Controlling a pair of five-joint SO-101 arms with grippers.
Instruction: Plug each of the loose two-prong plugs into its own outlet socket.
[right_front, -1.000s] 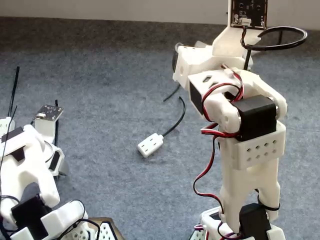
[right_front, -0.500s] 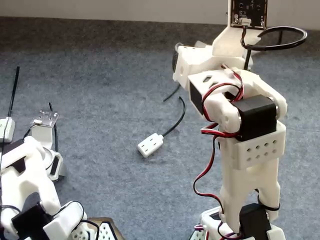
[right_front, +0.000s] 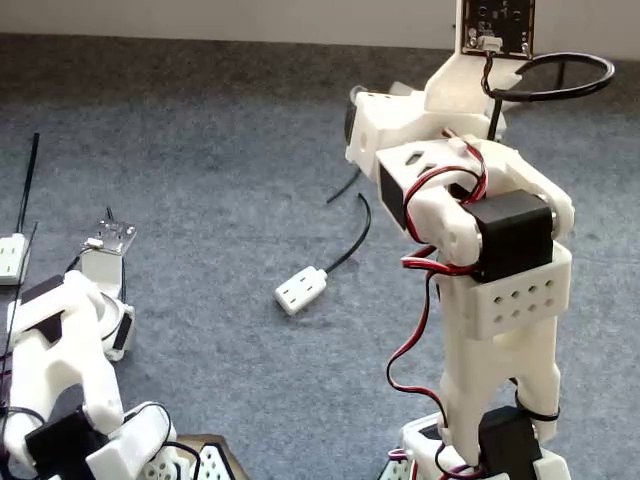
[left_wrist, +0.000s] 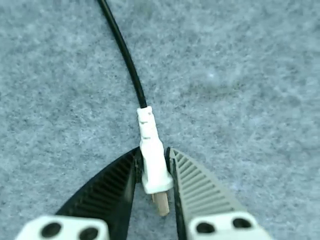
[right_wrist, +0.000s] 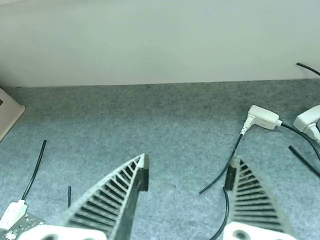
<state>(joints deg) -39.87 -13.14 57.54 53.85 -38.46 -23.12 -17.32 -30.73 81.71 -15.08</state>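
While left gripper (left_wrist: 153, 154) pinches plug (left_wrist: 150, 131) by body, prong (left_wrist: 161, 204) juts free; plug looks light, rigid, slick; cord (left_wrist: 122, 50) springy, likely tugs; right gripper (right_wrist: 187, 172) spread, empty; socket (right_front: 301, 289) mid-carpet (right_front: 200, 150).

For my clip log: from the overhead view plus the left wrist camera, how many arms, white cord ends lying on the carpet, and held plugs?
Arms: 2 (left arm, right arm)
White cord ends on the carpet: 2 (outlet socket, cord end at the left edge)
Held plugs: 1 (plug in the left end effector)
Total: 5
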